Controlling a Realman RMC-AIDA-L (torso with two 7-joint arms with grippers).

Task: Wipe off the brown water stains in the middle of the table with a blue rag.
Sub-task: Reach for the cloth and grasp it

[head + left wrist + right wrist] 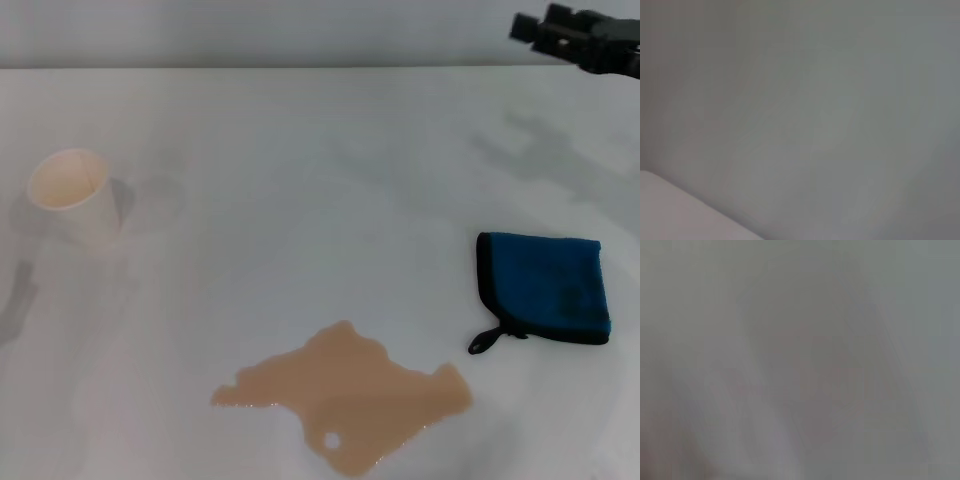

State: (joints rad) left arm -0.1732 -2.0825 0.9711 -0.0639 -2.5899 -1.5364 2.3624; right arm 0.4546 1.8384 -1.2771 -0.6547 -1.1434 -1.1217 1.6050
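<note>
The brown water stains (350,395) form a flat tan puddle with ragged edges on the white table (330,180), near its front edge at the middle. The blue rag (547,285) lies folded to the right of the puddle, with black trim and a short black loop at its near left corner. My right gripper (530,28) is black and hangs at the far right, high above the table and well behind the rag. My left gripper is out of view. Both wrist views show mostly a blurred grey surface.
A pale paper cup (72,195) stands on the table at the far left. Faint shadows lie on the table at the left edge and under the right arm.
</note>
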